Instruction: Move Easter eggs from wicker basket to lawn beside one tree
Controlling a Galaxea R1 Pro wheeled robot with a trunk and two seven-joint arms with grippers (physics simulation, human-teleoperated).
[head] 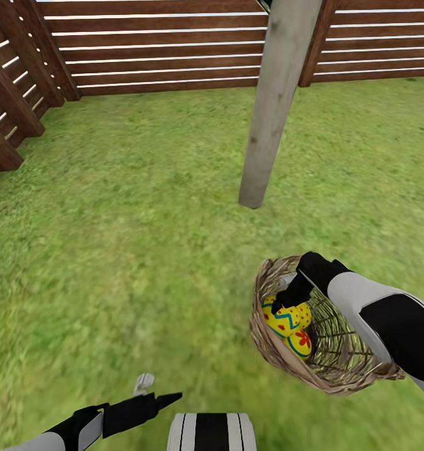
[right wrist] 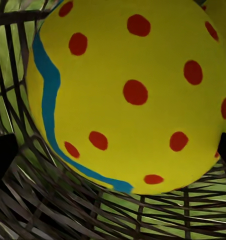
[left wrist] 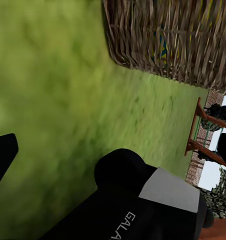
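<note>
Right gripper reaching into the wicker basket for an egg, close to the tree trunk.

The wicker basket [head: 324, 338] stands upright on the lawn [head: 124, 250], a little in front of the tree [head: 271, 106], with the Easter eggs [head: 288, 322] gathered in its bottom, toward the left side. The right gripper [head: 287, 299] is inside the rim, just above the top egg; in the right wrist view this egg [right wrist: 133, 95] sits between the two dark jaws, which are spread and seem not yet to touch it. The left gripper [head: 152, 401] hangs low over the grass, its jaws spread and empty. I judge the egg to be light, hard and smooth, so it may slip; better to take it across its widest middle. The loose wicker will probably shift if pushed.
</note>
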